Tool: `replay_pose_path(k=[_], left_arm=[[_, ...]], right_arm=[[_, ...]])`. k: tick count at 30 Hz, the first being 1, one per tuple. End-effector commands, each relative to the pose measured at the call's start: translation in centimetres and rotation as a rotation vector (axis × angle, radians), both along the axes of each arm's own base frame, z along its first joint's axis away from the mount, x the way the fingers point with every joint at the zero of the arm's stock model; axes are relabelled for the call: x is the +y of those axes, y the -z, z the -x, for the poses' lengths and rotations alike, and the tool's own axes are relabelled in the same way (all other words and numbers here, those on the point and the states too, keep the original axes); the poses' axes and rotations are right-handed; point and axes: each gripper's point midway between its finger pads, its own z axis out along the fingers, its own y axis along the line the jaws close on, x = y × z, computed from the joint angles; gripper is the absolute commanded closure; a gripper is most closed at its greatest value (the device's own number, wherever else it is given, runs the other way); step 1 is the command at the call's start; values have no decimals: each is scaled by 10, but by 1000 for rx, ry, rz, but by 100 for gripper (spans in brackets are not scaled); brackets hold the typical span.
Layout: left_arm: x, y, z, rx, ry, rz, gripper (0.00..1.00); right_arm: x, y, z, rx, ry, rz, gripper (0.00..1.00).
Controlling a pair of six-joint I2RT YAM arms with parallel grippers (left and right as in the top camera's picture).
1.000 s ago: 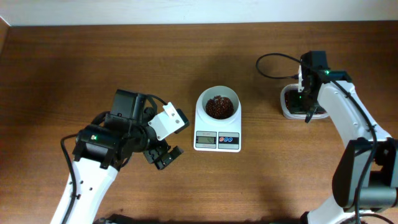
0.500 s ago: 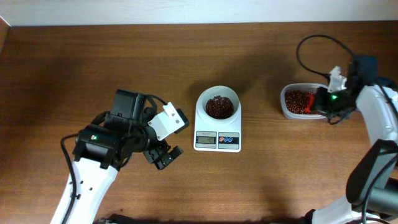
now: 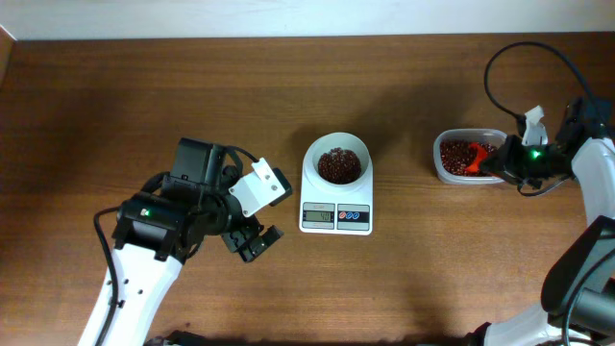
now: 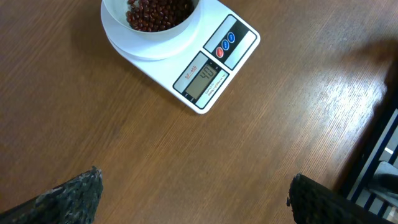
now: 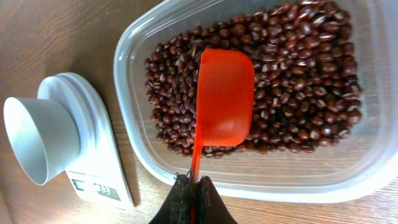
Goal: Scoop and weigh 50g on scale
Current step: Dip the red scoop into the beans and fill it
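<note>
The white scale point(image 3: 336, 213) stands mid-table, and the round bowl point(image 3: 336, 161) on it holds a small heap of dark red-brown beans point(image 3: 336, 166). The left wrist view shows the same scale point(image 4: 208, 65) and its beans point(image 4: 158, 9). My left gripper point(image 3: 263, 213) hovers open to the scale's left, its fingers point(image 4: 74, 196) wide apart over bare wood. My right gripper point(image 5: 194, 186) is shut on the thin handle of a red scoop point(image 5: 224, 96). The scoop lies over the beans point(image 5: 298, 62) in the clear tub point(image 5: 261, 177), with none showing on it.
The clear tub point(image 3: 442, 163) of beans sits at the right, roughly a hand's width from the scale. A black cable point(image 3: 500, 58) loops above the right arm. The table's far edge meets a pale wall at the top.
My right arm has swung from over the tub to its right side, uncovering the tub; the red scoop now reaches in over the beans. The left arm has not moved.
</note>
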Motion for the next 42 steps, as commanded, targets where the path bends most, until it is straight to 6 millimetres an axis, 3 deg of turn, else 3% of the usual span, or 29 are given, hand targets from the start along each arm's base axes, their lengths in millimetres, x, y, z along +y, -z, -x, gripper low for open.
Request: replay_pose_path(k=[1, 9, 15, 22, 34, 42], left_arm=[[-2, -8, -2, -24, 16, 16, 1], [-2, -8, -2, -24, 16, 16, 1], [-2, -8, -2, -24, 16, 16, 1], [-2, -8, -2, -24, 16, 16, 1], [-2, -8, -2, -24, 16, 16, 1], [-2, -8, -2, -24, 16, 16, 1]], right_arm=[[11, 3, 1, -3, -27, -46, 96], [13, 22, -1, 37, -28, -84, 96], [11, 23, 0, 40, -19, -97, 96], [2, -4, 0, -96, -14, -277, 96], [-30, -21, 16, -164, 69, -383, 96], [-22, -36, 15, -219, 55, -463, 96]])
